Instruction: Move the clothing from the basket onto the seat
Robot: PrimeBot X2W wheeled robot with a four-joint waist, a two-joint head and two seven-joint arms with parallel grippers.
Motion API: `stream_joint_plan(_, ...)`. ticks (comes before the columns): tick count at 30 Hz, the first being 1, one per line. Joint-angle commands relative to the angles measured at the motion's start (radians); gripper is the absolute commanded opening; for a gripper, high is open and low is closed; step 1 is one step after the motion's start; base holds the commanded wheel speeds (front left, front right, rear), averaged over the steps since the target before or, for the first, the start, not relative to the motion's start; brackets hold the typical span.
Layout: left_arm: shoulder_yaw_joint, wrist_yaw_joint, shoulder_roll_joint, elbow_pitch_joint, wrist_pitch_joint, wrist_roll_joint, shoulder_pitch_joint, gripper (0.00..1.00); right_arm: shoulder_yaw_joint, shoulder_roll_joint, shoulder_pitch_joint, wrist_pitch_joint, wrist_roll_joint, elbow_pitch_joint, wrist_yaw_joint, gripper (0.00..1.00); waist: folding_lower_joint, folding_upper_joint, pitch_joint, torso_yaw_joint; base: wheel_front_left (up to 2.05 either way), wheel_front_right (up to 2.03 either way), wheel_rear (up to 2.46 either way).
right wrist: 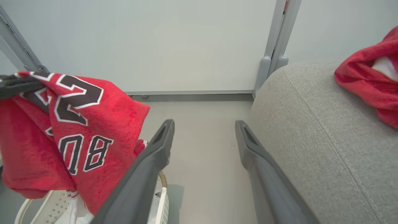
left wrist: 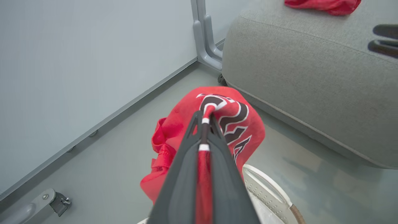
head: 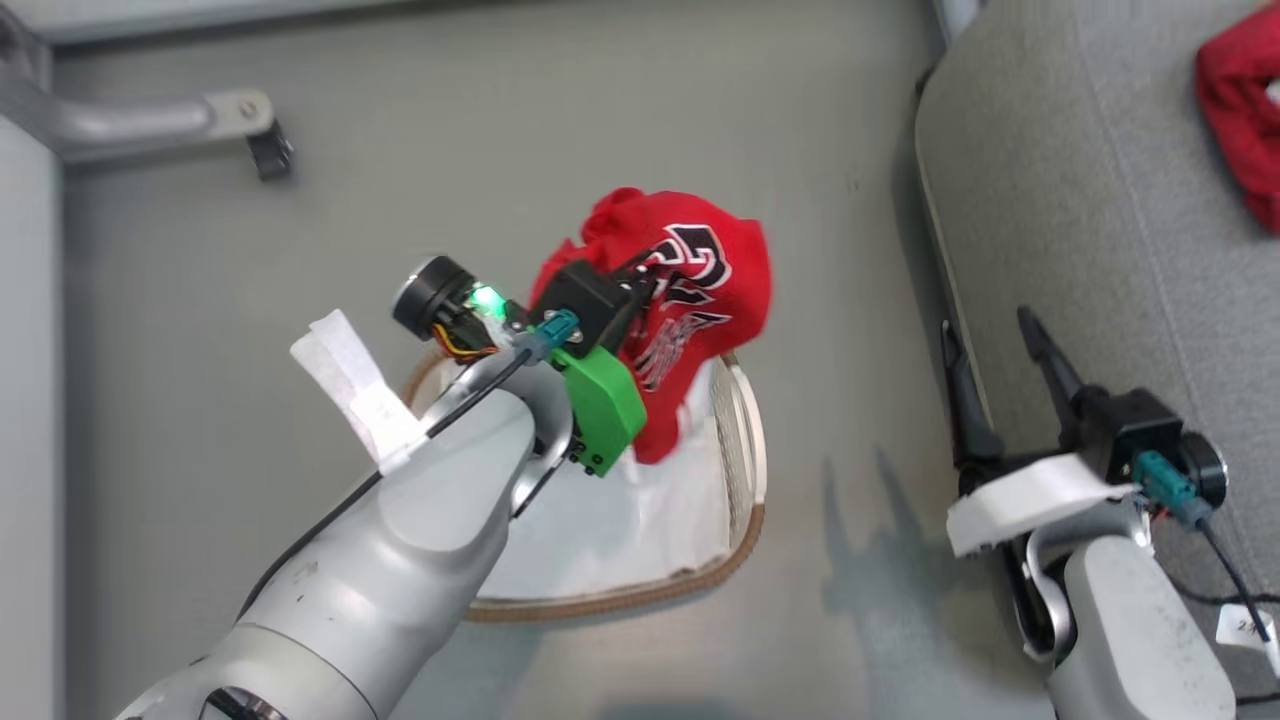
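Gripping jersey [left wrist: 174, 127] fold, left pincer [left wrist: 205, 119] closed tight on fabric, basket [head: 748, 450] below it. Right pincer [right wrist: 205, 130] spread wide, empty (seat [right wrist: 311, 140] just beside it).

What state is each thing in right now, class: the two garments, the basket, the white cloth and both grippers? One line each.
jersey: lifted, hanging over the basket.
plain red garment: lying crumpled on the seat.
basket: upright on the floor.
white cloth: lying inside the basket.
left gripper: shut on the jersey.
right gripper: open, empty, beside the seat's edge.
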Motion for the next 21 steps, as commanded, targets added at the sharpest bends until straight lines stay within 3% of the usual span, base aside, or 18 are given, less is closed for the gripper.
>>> stream_joint_plan(1, -0.02, -0.002, 0.013, -0.025, 0.013, -0.033, -0.01, 0.0, 0.007, -0.004, 0.033, -0.002, 0.003, 0.011, -0.001, 1.0, 0.0, 0.0, -0.186, 0.057, 0.0, 0.0, 0.0)
stream_joint_plan(7, -0.073, -0.003, 0.056, -0.147, 0.075, -0.192, -0.042, 0.0, 0.045, -0.004, 0.085, -0.002, 0.024, 0.036, -0.001, 1.0, 0.0, 0.0, -0.303, 0.053, 0.0, 0.0, 0.0)
stream_joint_plan(21, -0.063, -0.003, 0.143, -0.271, 0.125, -0.302, -0.177, 0.0, 0.168, -0.004, 0.079, -0.002, 0.047, 0.046, -0.001, 1.0, 0.0, 0.0, -0.395, 0.035, 0.0, 0.0, 0.0)
